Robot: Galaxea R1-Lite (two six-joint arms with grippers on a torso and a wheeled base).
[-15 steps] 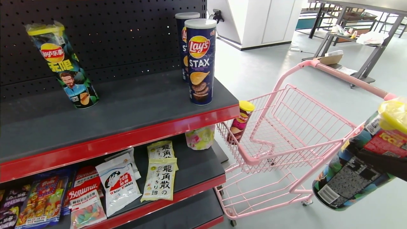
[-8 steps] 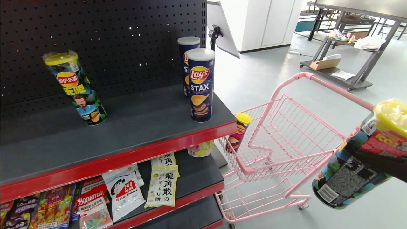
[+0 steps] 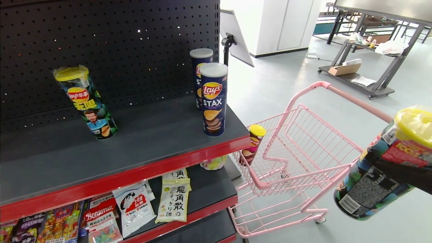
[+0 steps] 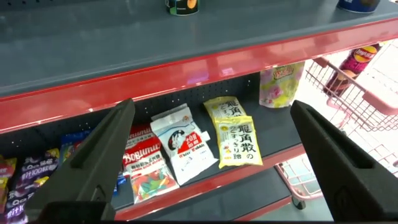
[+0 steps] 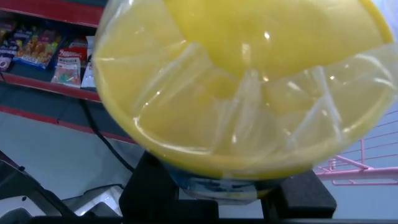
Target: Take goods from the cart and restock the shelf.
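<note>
We had tall dark chip can with yellow plastic lid (image 3: 371, 182) tilted in right gripper (image 3: 400, 170), jaws clamped on it, beside pink wire cart (image 3: 303, 141). Left gripper (image 4: 211, 118), jaws wide apart, faced red-edged grey shelf (image 4: 186, 68).

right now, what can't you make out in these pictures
- Held can: head view, its lid end is cut off by the right edge; right wrist view, the yellow lid hides the body.
- Rear blue can: head view, mostly behind the front blue can.
- Snack bags on the lower shelf: head view, the leftmost are cut off by the corner.
</note>
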